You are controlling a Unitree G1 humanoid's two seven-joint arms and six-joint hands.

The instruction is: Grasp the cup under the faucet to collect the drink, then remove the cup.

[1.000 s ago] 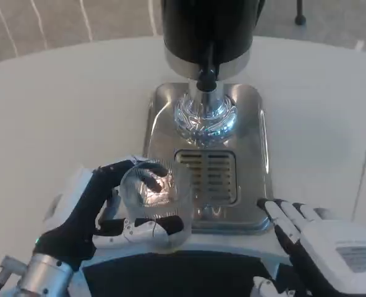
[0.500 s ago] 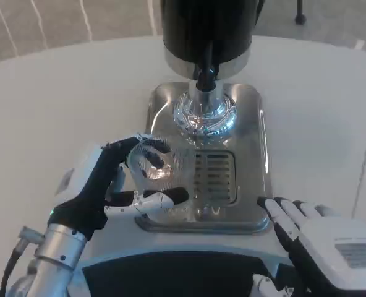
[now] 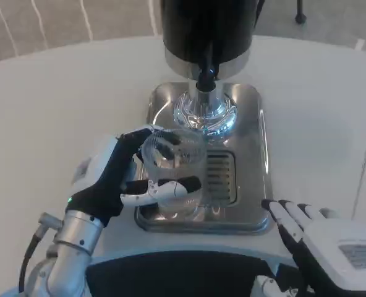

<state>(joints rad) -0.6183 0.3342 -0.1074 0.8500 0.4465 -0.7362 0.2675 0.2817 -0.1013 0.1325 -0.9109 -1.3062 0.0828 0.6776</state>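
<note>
Cup (image 3: pixel 172 167) clear, empty-looking, held in the left hand (image 3: pixel 118 179), fingers (image 3: pixel 170 187) wrapped round the far side with the thumb across the near side. Sitting over the left part of the steel drip tray (image 3: pixel 257 124), just short of the slotted grate (image 3: pixel 220 176) and near, but not under, the faucet (image 3: pixel 206 77). Hard to say whether the base touches the tray or floats above it, glare on the steel hides that.

Tips for doing this bit well:

- Need to carry it further back and a touch right, so the mouth sits dead under the black spout, not under the shiny chrome base (image 3: pixel 203 114) below it.
- Worth keeping it upright the whole way. Looks a little tilted toward the camera right now, fine while empty, not fine once filled.
- Better to keep the rim low enough to slide beneath the spout without clipping it.
- Firm but gentle squeeze. Thin clear plastic by the look of it, probably buckles if crushed.
- Best to keep the thumb off the opening, otherwise drink lands on the hand.

Right hand (image 3: pixel 331 244) held up at the near right above the table (image 3: pixel 59 93), fingers stretched out flat and holding nothing, just beside the tray's front corner. Presumably needed for the dispenser (image 3: pixel 208 25) lever, so no rush until the cup is parked.
</note>
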